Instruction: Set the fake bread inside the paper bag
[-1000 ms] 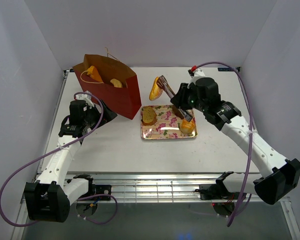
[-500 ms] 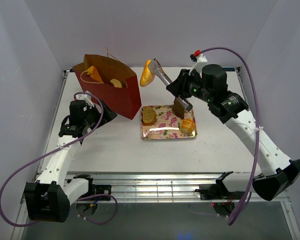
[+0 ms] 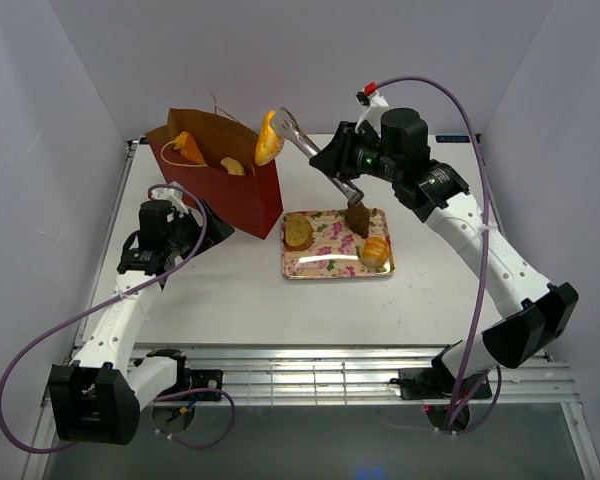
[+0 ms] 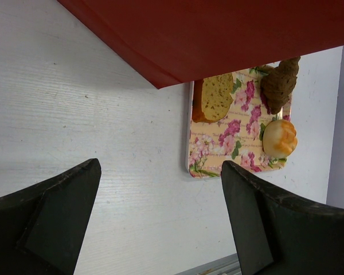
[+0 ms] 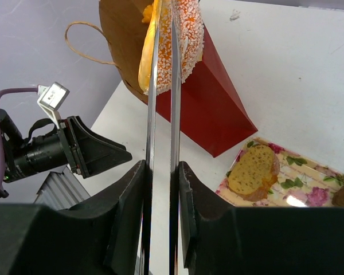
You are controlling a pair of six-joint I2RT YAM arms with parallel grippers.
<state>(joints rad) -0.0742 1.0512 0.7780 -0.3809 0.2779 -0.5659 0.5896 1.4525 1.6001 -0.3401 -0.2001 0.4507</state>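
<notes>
Pastry (image 3: pixel 269 138) pinched in tongs held by the right jaws hangs over the paper bag (image 3: pixel 242 200); two lie inside, three wait on the tray (image 3: pixel 330 264) at front right; left jaws gape empty.

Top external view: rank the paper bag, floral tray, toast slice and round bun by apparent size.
1. paper bag
2. floral tray
3. toast slice and round bun: these look about alike, so not ranked.
</notes>
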